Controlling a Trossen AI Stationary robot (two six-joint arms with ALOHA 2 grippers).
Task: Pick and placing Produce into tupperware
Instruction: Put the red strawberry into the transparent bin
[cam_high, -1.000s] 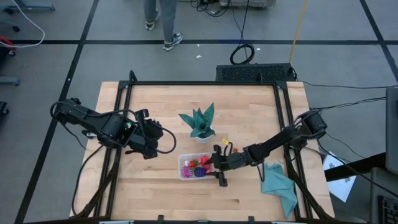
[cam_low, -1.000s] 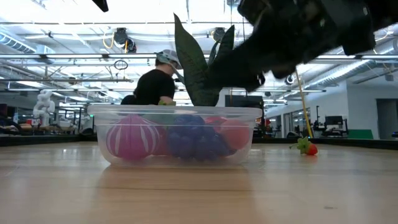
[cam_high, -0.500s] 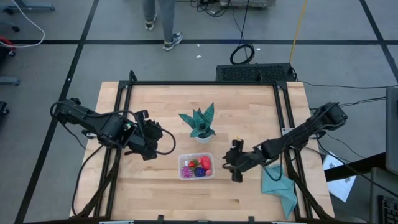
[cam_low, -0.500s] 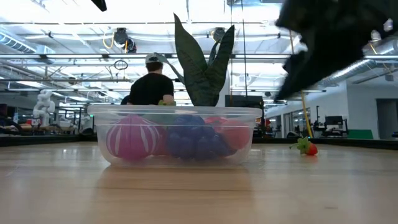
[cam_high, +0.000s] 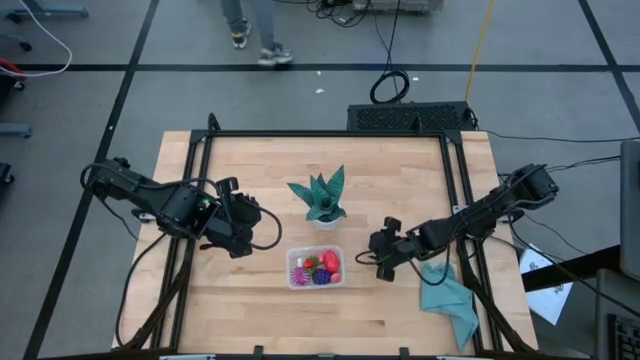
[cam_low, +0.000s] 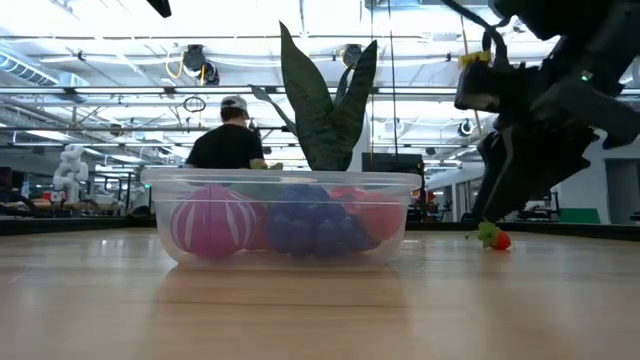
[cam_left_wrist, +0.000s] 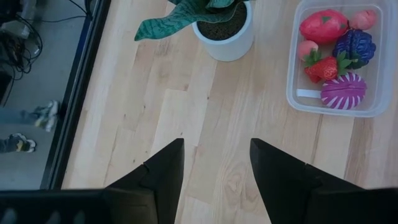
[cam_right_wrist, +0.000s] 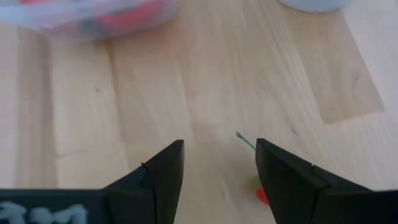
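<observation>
- Lying loose on the table (cam_high: 250, 180), one strawberry (cam_right_wrist: 262, 196) sits just ahead of the right claw (cam_right_wrist: 219, 163), near the filled tupperware (cam_high: 315, 268).
- Right claw: open, empty; closing off-centre could flick the berry away.
- Left claw (cam_left_wrist: 215, 163): open, empty, waiting near the potted plant (cam_high: 322, 200).

Overhead, table-level (tupperware (cam_low: 280, 220) shared), wrists
</observation>
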